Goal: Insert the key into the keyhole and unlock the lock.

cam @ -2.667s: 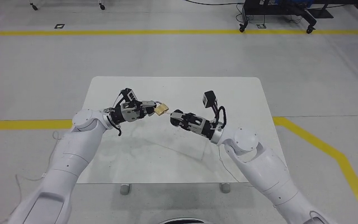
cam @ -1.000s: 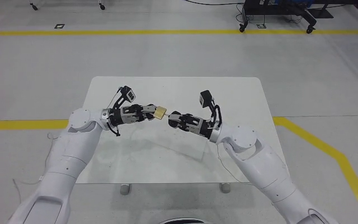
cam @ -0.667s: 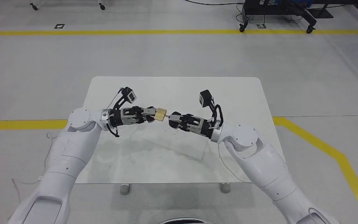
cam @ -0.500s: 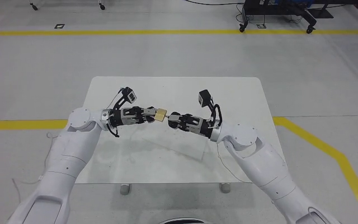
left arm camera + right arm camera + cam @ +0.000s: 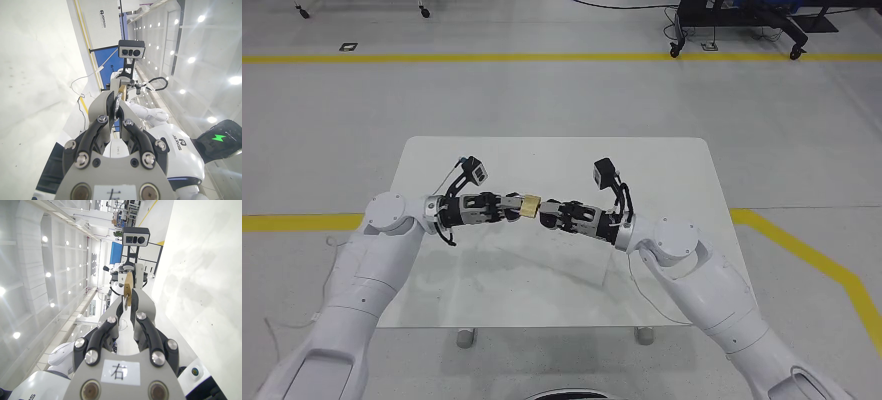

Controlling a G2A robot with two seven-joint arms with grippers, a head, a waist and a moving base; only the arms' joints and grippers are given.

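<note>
A brass padlock [image 5: 529, 205] hangs in the air over the middle of the white table [image 5: 662, 165]. My left gripper [image 5: 515, 206] is shut on its silver shackle [image 5: 116, 101], with the brass body [image 5: 123, 90] sticking out past the fingertips. From the other side my right gripper [image 5: 546, 212] is slightly open around the silver key [image 5: 125, 300]. The key's head sits right against the end face of the padlock [image 5: 128, 283]; its blade is hidden. The two grippers face each other, almost touching.
The table top below both arms is bare, with a few small dark specks [image 5: 200, 303]. Yellow floor lines [image 5: 542, 57] run behind and beside the table. Each wrist camera mount [image 5: 604, 172] stands above its arm.
The two grippers have closed the gap between them. The right one slid left with the key until it met the padlock's end; the left one shifted slightly right and levelled the lock.
</note>
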